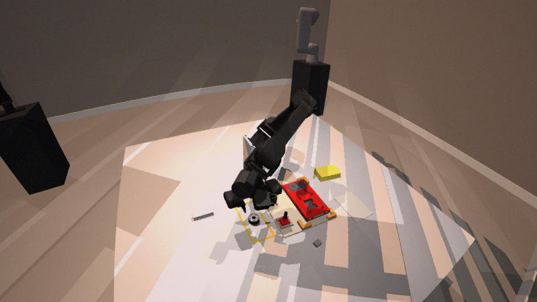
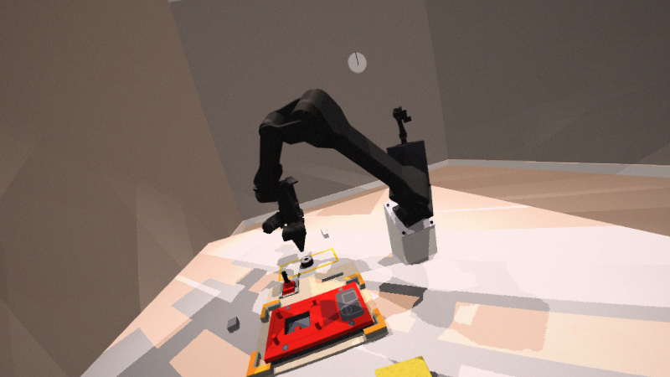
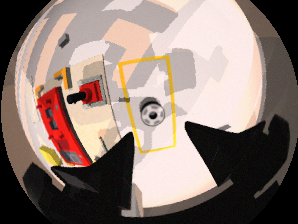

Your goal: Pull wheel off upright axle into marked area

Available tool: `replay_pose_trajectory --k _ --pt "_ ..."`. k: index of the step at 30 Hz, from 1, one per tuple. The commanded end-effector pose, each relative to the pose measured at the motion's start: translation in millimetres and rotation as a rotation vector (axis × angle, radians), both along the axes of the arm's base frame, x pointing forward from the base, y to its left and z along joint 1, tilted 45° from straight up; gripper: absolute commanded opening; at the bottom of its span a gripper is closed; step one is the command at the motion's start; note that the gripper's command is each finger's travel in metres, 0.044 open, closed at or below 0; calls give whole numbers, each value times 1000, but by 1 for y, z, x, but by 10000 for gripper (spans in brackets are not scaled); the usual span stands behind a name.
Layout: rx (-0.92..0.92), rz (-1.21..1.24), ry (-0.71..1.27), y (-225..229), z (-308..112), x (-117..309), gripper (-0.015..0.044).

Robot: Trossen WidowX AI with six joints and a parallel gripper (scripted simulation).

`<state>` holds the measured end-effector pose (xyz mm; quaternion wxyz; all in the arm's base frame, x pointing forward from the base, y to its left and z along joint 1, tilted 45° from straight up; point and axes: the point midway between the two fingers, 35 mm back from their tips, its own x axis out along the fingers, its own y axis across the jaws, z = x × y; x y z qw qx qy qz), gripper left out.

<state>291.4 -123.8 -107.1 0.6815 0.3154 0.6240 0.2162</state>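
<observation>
The wheel (image 1: 254,219) (image 2: 306,260) (image 3: 152,114), a dark disc with a pale hub and a centre hole, appears to lie flat on the table within the yellow outline (image 1: 244,225) (image 2: 335,255) (image 3: 145,60). The upright black axle (image 1: 285,215) (image 2: 285,276) (image 3: 76,97) stands bare on its red base, beside the outline. My gripper (image 1: 251,210) (image 2: 301,246) (image 3: 159,130) is open and hangs above the wheel. The fingers are well apart with nothing between them, and a gap shows between tips and wheel. The exterior view shows only one fingertip clearly.
A red panel (image 1: 305,198) (image 2: 323,323) (image 3: 57,125) lies on a beige board with orange corner brackets, beside the axle. A yellow block (image 1: 327,172) (image 2: 404,368) lies beyond it. A small grey block (image 1: 317,243) (image 2: 233,323) (image 3: 64,40) and a grey bar (image 1: 203,215) lie on the table.
</observation>
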Motion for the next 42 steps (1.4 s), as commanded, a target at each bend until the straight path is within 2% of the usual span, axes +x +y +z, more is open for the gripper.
replay_pose_trajectory --k 1,5,6,10,42 --pt "0 0 0 0 2 -2 326" --pt "-6 5 3 -4 32 -42 431" --pt "-7 7 4 -3 40 -55 440" --pt "-5 13 5 1 60 -85 440" --pt "-5 13 5 1 60 -85 440"
